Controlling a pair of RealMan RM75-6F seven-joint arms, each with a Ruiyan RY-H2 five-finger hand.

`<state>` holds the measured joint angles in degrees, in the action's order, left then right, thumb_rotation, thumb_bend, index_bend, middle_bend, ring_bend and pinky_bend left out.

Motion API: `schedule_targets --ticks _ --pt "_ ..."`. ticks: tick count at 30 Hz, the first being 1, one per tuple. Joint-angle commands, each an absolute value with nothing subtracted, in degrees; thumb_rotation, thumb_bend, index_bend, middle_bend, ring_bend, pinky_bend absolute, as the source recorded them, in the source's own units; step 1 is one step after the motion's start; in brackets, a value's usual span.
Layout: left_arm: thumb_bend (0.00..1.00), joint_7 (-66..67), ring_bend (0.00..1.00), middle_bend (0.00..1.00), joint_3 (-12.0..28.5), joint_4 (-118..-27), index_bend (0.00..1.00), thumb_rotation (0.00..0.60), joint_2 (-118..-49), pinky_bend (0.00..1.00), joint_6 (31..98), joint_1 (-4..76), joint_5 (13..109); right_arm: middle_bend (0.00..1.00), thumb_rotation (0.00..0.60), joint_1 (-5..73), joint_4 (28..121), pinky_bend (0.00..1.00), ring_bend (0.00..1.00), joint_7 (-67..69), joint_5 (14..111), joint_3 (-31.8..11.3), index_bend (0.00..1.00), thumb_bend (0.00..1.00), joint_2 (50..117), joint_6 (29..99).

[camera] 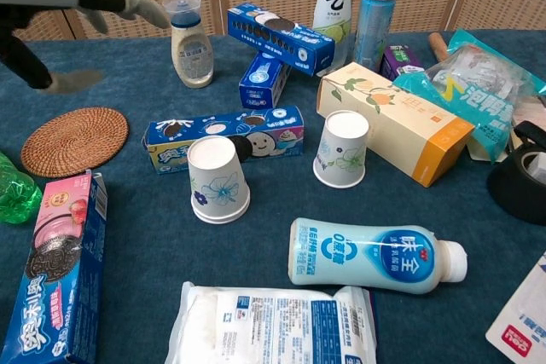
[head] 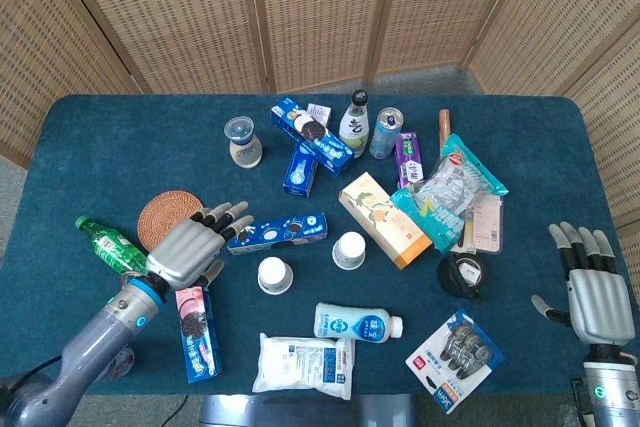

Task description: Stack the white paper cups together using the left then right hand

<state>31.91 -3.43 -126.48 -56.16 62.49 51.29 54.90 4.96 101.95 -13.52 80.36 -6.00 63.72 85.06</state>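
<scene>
Two white paper cups with blue flower prints stand upside down as one stack [head: 274, 275] [camera: 217, 180] near the table's middle. A third white cup [head: 349, 250] [camera: 342, 149] stands upside down to its right, beside the orange juice carton [head: 384, 219]. My left hand [head: 190, 246] [camera: 81, 2] hovers empty with fingers spread, left of the stack and apart from it, over the woven coaster's edge. My right hand [head: 592, 285] hangs spread at the table's right front corner, holding nothing.
A blue cookie box [camera: 224, 138] lies just behind the stack. A white drink bottle [camera: 378, 255] and a white pouch [camera: 273, 324] lie in front. Woven coaster [head: 170, 223], green bottle [head: 112, 247] and pink cookie box [head: 195, 330] are left; black tape roll [head: 463, 272] right.
</scene>
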Motion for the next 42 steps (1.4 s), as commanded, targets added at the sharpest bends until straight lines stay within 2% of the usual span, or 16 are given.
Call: schedule_targets --ticks 1,6,11,17,21,26,31,36,42 --pt "0.55 24.66 0.00 0.00 -6.06 -127.13 0.00 0.600 -50.54 0.14 66.69 44.42 63.43 0.00 0.600 4.97 101.90 0.00 0.00 -13.73 80.54 -5.83 0.00 0.00 63.84 84.98" --pt "0.55 15.57 0.00 0.00 -9.41 -122.77 0.00 0.600 -46.81 0.11 73.13 35.41 75.99 0.00 0.600 5.35 101.79 0.00 0.00 -13.99 81.67 -5.06 0.00 0.00 64.02 84.09" --pt "0.55 5.35 0.00 0.00 -11.50 -114.53 0.00 0.600 -48.33 0.07 84.35 25.44 87.88 0.00 0.600 5.58 101.45 0.00 0.00 -14.98 83.29 -4.51 0.00 0.00 64.59 84.22" --pt "0.55 0.66 0.00 0.00 -12.83 -108.27 0.00 0.600 -50.17 0.04 91.09 17.39 91.58 0.00 0.600 5.62 101.13 0.00 0.00 -15.62 83.85 -4.33 0.00 0.00 65.15 84.43" --pt "0.55 0.34 0.00 0.00 -12.65 -106.89 0.00 0.600 -50.89 0.03 92.69 14.17 91.52 0.00 0.600 5.28 101.25 0.00 0.00 -16.33 83.92 -4.43 0.00 0.02 65.66 85.31" --pt "0.55 -1.31 0.00 0.00 -11.83 -105.57 0.00 0.600 -50.90 0.03 93.63 12.08 93.07 0.00 0.600 6.04 102.79 0.00 0.00 -17.86 84.53 -4.54 0.00 0.13 65.34 84.57" --pt "0.55 -2.62 0.00 0.00 -10.86 -104.79 0.00 0.600 -50.49 0.03 93.00 11.14 93.35 0.00 0.600 7.26 104.82 0.01 0.00 -19.63 85.41 -4.99 0.00 0.19 65.45 83.73" --pt "0.55 -4.01 0.00 0.00 -9.55 -104.72 0.00 0.600 -49.82 0.03 91.67 10.78 92.81 0.00 0.600 10.59 107.44 0.07 0.00 -20.65 85.48 -5.14 0.00 0.22 66.39 78.58" --pt "0.55 -5.56 0.00 0.00 -8.17 -104.61 0.00 0.600 -49.32 0.03 90.19 10.43 92.19 0.03 0.600 16.57 110.98 0.09 0.00 -21.76 82.40 -6.57 0.02 0.24 68.88 69.65"
